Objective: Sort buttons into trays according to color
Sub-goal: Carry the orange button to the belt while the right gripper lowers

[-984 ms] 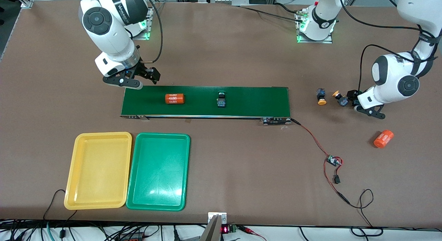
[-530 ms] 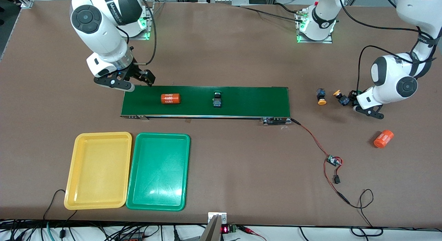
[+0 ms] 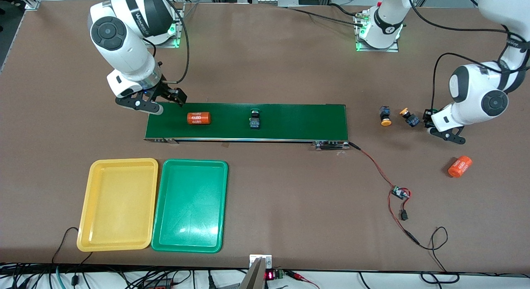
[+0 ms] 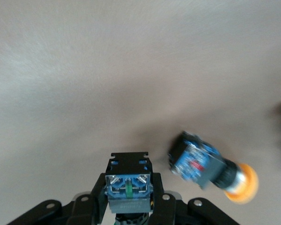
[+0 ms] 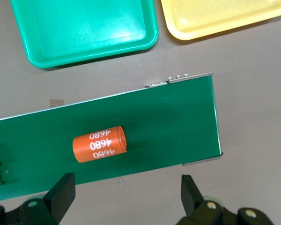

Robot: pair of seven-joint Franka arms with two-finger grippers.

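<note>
The left gripper [image 4: 129,206] is clamped on a green-capped button [image 4: 129,187], small, rigid, light; the squared body suits pinching; the right gripper [image 3: 159,102] gapes wide over the conveyor belt [image 3: 290,121] end.

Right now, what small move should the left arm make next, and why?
Probably lift straight up, then head for the conveyor belt. The left gripper, at the left arm's end of the table, is shut on a button, and a yellow-capped button lies close beside it. The right gripper waits open over the belt's end.

Yellow tray [image 3: 118,205] touching green tray [image 3: 190,205], three buttons [image 3: 385,116] close together.
</note>
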